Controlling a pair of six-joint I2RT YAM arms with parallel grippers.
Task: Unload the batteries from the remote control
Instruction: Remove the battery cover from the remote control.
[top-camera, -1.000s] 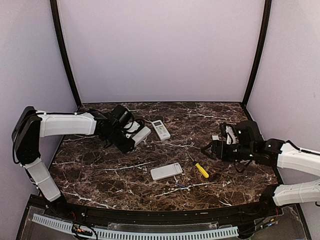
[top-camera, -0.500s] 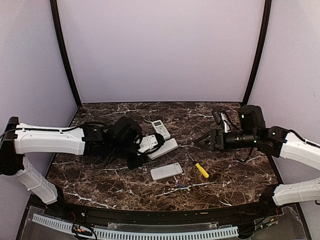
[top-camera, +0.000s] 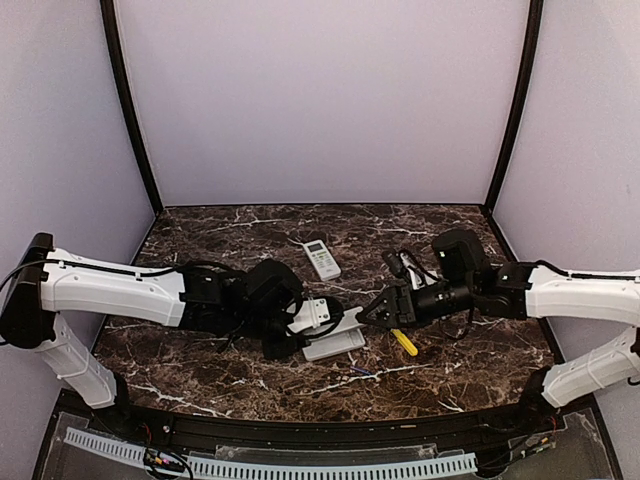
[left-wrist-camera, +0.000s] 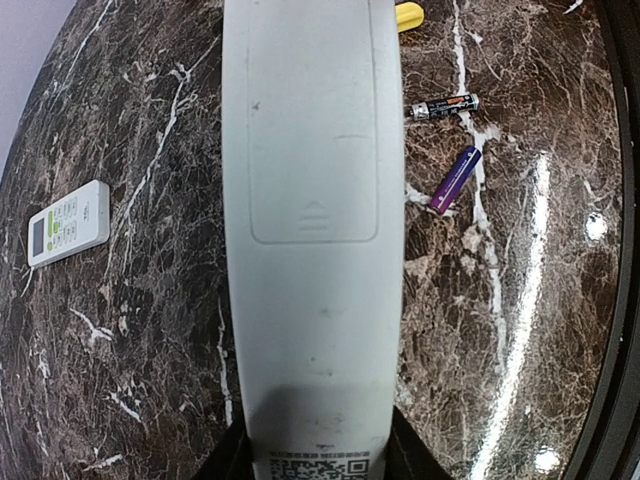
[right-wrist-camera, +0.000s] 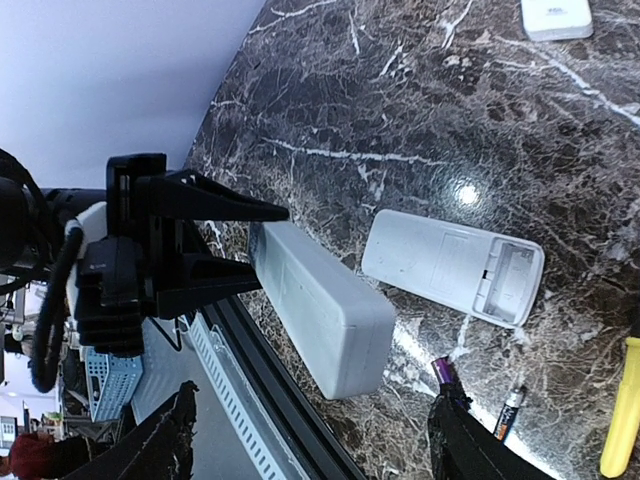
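Note:
My left gripper (top-camera: 305, 322) (left-wrist-camera: 318, 462) is shut on one end of a white remote (top-camera: 340, 321) (left-wrist-camera: 315, 200) and holds it above the table, back side up with its battery cover closed. My right gripper (top-camera: 368, 314) (right-wrist-camera: 315, 450) is open, its tips just off the remote's free end (right-wrist-camera: 345, 350). A second white remote (top-camera: 333, 345) (right-wrist-camera: 450, 262) lies under it, its battery bay open and empty. Two batteries lie on the marble: a purple-blue one (left-wrist-camera: 455, 180) (right-wrist-camera: 441, 372) and a black and orange one (left-wrist-camera: 442, 106) (right-wrist-camera: 508, 408).
A yellow-handled screwdriver (top-camera: 403, 342) (right-wrist-camera: 625, 405) lies right of the remotes. A third small remote (top-camera: 321, 258) (left-wrist-camera: 68, 221) lies face up further back. The table's black front rim (right-wrist-camera: 270, 400) runs close below the held remote.
My left arm has carried the remote from the back left to the middle front, over the lying remote. My right gripper has swung left and come up to its free end.

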